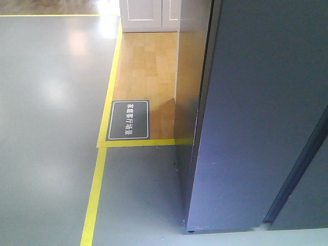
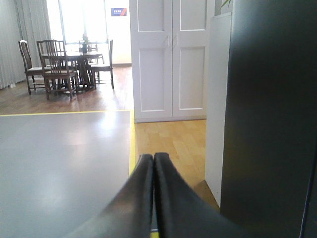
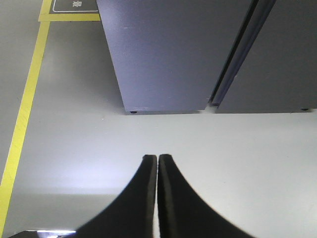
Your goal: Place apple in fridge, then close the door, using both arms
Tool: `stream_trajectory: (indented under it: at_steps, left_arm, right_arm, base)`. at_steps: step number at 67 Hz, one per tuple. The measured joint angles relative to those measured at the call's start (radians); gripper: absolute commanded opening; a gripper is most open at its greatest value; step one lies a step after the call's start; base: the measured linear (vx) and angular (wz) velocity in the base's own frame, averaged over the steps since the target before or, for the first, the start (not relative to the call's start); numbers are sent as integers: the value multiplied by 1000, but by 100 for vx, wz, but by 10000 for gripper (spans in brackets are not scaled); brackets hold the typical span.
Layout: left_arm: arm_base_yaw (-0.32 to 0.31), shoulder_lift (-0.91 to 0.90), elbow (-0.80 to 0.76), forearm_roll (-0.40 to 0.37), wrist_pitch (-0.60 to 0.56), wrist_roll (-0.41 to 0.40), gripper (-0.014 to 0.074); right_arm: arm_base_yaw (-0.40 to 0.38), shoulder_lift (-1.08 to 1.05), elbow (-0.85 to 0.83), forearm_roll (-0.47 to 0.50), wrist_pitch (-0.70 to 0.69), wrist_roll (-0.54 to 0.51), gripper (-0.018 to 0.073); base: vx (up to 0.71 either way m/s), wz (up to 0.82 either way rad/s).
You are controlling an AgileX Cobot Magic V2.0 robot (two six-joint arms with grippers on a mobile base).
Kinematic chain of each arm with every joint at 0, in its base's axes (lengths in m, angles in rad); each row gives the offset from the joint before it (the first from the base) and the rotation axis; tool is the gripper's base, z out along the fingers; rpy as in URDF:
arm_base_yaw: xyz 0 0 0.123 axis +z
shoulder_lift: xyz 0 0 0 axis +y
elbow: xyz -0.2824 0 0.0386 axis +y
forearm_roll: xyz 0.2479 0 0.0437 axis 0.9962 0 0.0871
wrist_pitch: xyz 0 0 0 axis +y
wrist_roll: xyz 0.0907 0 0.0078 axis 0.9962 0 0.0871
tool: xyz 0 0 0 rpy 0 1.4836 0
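With both the left gripper (image 2: 154,157) and right gripper (image 3: 157,158) pressed together empty, the unseen apple stays ungrasped; the fridge (image 3: 168,54) stands at two o'clock.

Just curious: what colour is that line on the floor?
Yellow line, bordering the grey floor; clearest in the front view.

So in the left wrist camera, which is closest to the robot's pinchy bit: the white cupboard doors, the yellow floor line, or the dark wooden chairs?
1. Yellow tape floor line, just beyond the left end effector.
2. White panelled cupboard doors, straight ahead.
3. Dark wooden chairs, far back left.
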Motion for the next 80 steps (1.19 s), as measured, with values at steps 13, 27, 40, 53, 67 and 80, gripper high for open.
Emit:
stream_trajectory:
  at_steps: [13, 27, 40, 53, 67, 80]
  left_arm:
    - [0, 0, 0, 0, -5, 0, -6]
    - [0, 0, 0, 0, -5, 0, -6]
    - [0, 0, 0, 0, -5, 0, -6]
    - [0, 0, 0, 0, -5, 0, -6]
    - [0, 0, 0, 0, -5, 0, -6]
    - [0, 0, 0, 0, -5, 0, -6]
  right_arm:
    - [1, 0, 0, 0, 0, 0, -3]
    - [1, 0, 0, 0, 0, 0, -3]
    - [1, 0, 0, 0, 0, 0, -3]
    - [1, 0, 0, 0, 0, 0, -3]
    - [1, -15, 0, -1, -7, 0, -3]
    - [1, -85, 20, 3, -283, 3, -3]
  base:
    - [0, 0]
    - [0, 0]
    - [0, 0]
    - [0, 0]
    - [0, 0]
    - [0, 0]
